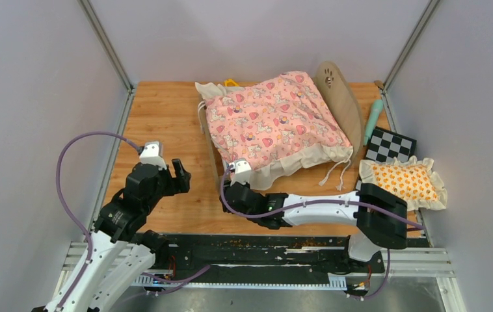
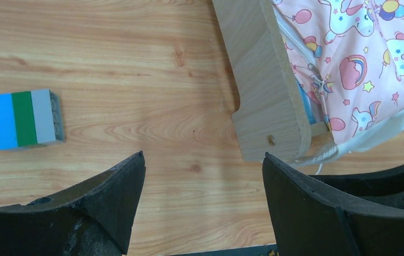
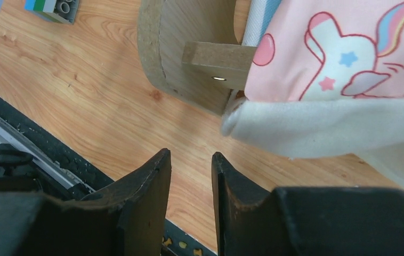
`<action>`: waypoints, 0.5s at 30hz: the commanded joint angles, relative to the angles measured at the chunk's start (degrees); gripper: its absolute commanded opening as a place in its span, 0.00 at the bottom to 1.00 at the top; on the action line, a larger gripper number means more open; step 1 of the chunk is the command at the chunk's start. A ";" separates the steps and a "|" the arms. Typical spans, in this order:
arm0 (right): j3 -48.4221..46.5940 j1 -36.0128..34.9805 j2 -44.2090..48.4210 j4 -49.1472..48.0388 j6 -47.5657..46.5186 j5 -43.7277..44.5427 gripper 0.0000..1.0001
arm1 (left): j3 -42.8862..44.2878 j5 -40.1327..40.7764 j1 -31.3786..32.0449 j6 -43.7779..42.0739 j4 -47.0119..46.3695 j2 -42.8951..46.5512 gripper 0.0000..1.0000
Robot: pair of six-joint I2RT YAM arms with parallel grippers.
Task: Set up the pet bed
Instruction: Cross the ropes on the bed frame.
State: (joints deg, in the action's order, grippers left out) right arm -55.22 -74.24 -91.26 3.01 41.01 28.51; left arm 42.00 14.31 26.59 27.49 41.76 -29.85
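Note:
The pet bed stands at the back middle of the table, its rounded headboard (image 1: 343, 97) with the paw cutout on the right. The pink unicorn quilt (image 1: 273, 120) lies over the bed, its cream ruffle hanging over the near edge. My left gripper (image 1: 182, 175) (image 2: 202, 160) is open over bare wood, just left of the footboard (image 2: 264, 85). My right gripper (image 1: 227, 190) (image 3: 191, 157) sits low at the bed's near-left corner, its jaws a narrow gap apart with nothing between them. The quilt's ruffle (image 3: 322, 128) hangs just ahead of it, and a strip of striped mattress (image 3: 256, 26) shows.
A small blue, green and grey block stack (image 2: 26, 118) (image 3: 56, 8) lies on the wood left of the bed. An orange-patterned frilled pillow (image 1: 403, 182), a checkerboard card (image 1: 390, 146) and a teal tool (image 1: 373, 120) lie at the right. Grey walls enclose three sides.

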 commanded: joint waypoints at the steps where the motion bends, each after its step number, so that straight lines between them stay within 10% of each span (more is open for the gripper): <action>1: -3.08 -0.29 -2.47 -6.78 -0.63 2.27 0.34 | -0.31 -1.32 -0.22 -1.76 -2.42 0.36 0.86; 15: -4.80 -0.17 -5.45 1.54 5.78 14.26 0.33 | -0.78 -1.98 -0.22 -2.17 -3.15 1.13 0.86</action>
State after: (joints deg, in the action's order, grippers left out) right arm -57.67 -74.22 -95.81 2.42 44.10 37.47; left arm 41.63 13.13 26.59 26.59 40.88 -29.19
